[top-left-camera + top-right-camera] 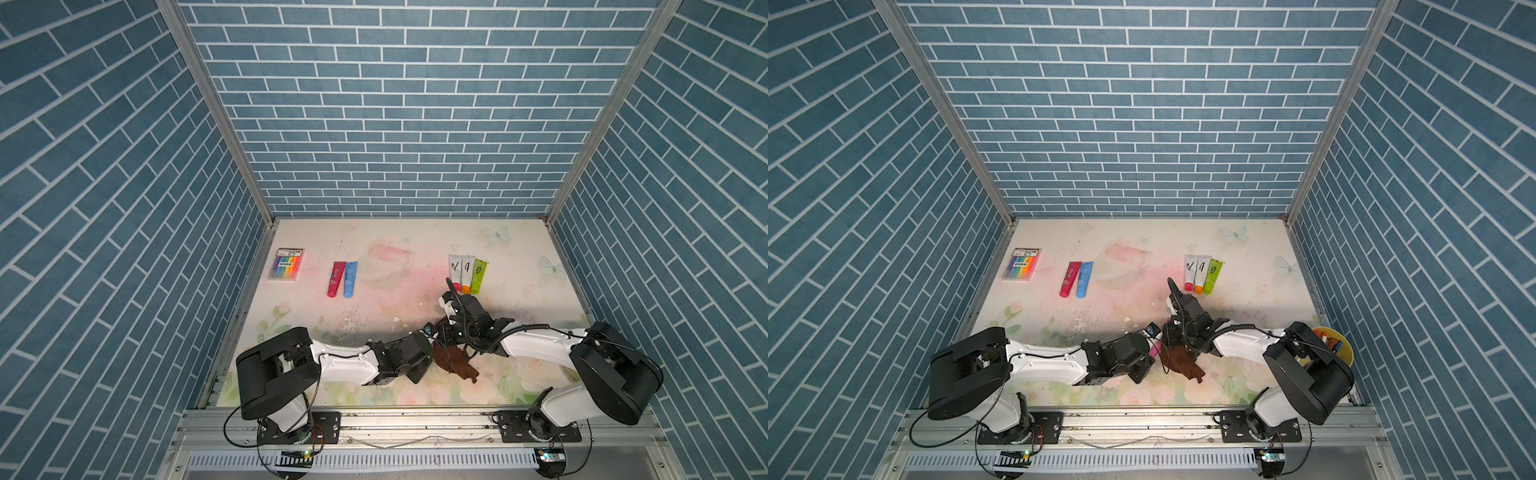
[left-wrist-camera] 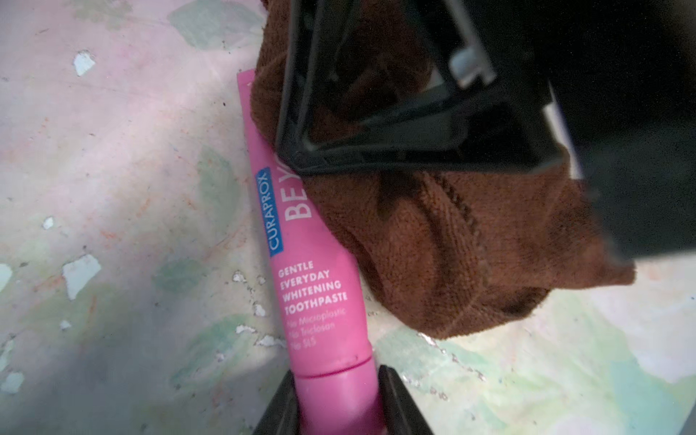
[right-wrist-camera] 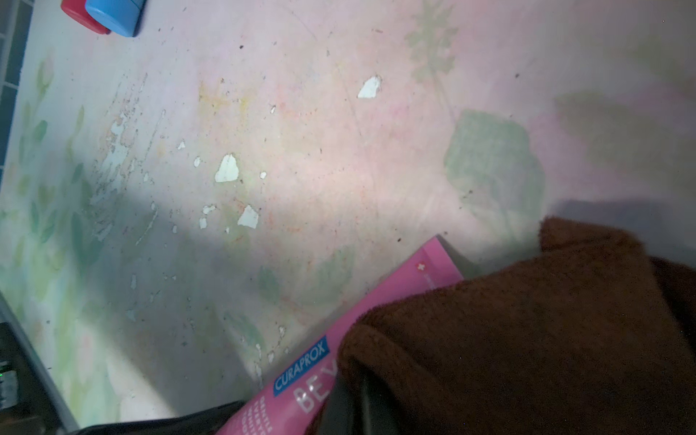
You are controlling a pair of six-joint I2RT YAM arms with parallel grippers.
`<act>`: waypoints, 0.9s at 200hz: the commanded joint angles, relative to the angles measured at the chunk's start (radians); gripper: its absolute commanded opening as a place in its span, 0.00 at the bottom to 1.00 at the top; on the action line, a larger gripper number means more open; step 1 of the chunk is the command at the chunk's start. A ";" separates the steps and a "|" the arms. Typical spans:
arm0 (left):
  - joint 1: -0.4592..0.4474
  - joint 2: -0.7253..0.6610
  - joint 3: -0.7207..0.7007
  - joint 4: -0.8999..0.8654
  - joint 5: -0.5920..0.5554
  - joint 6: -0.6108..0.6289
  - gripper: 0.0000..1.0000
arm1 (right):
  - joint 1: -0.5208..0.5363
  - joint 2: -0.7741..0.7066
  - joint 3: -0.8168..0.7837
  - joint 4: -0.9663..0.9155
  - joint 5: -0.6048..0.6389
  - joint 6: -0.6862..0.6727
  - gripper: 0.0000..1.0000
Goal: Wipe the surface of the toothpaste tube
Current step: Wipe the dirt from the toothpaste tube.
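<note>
**pink tube pinned at the cap, cloth on its flat end**

the tube (image 2: 312, 286) is at the front middle of the worktop (image 2: 113, 169), between the two arms. the left gripper (image 2: 339, 403) is clamped on its cap (image 2: 339, 395) end. the right gripper (image 2: 301, 150) is closed tight on a bunched brown cloth (image 2: 452, 241), and the cloth covers the crimped half of the tube. whether the tube lies on the worktop or is held just clear of it, i cannot tell.

handling, as i judge it: the tube is light and its body is soft plastic, glossy and likely slippery. it would dent or squirm under a hard squeeze. the cap and shoulder are the stiff part, so the present hold is the sensible one. the flat crimp will flex under the cloth, so strokes should run along the tube away from the cap, with light pressure. the cloth is thick, limp terry. it drapes and could snag on the crimp's corner.

the worktop is a faded floral print, scuffed, with chipped white patches and grit that the cloth could pick up. farther back, well apart, lie a red and blue pair (image 1: 343, 278), a row of three tubes (image 1: 467, 272) and a marker pack (image 1: 286, 264). blue brick-pattern walls (image 1: 395, 124) close in three sides.
</note>
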 commanded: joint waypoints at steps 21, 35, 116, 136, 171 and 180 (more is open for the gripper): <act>0.003 0.050 -0.007 -0.027 0.050 0.024 0.12 | -0.122 0.021 0.018 -0.192 0.000 -0.006 0.00; 0.002 0.051 -0.006 -0.027 0.051 0.025 0.12 | -0.125 0.022 0.057 -0.212 0.018 -0.020 0.00; 0.002 0.053 -0.007 -0.022 0.059 0.030 0.10 | 0.028 -0.110 0.017 -0.123 -0.226 0.038 0.00; 0.002 0.057 -0.005 -0.022 0.060 0.031 0.09 | 0.062 -0.111 -0.004 -0.056 -0.264 0.072 0.00; 0.004 0.049 -0.010 -0.021 0.059 0.030 0.09 | 0.058 -0.030 -0.002 -0.052 -0.218 0.063 0.00; 0.002 0.047 -0.011 -0.021 0.058 0.029 0.09 | 0.048 0.000 0.004 -0.068 -0.196 0.057 0.00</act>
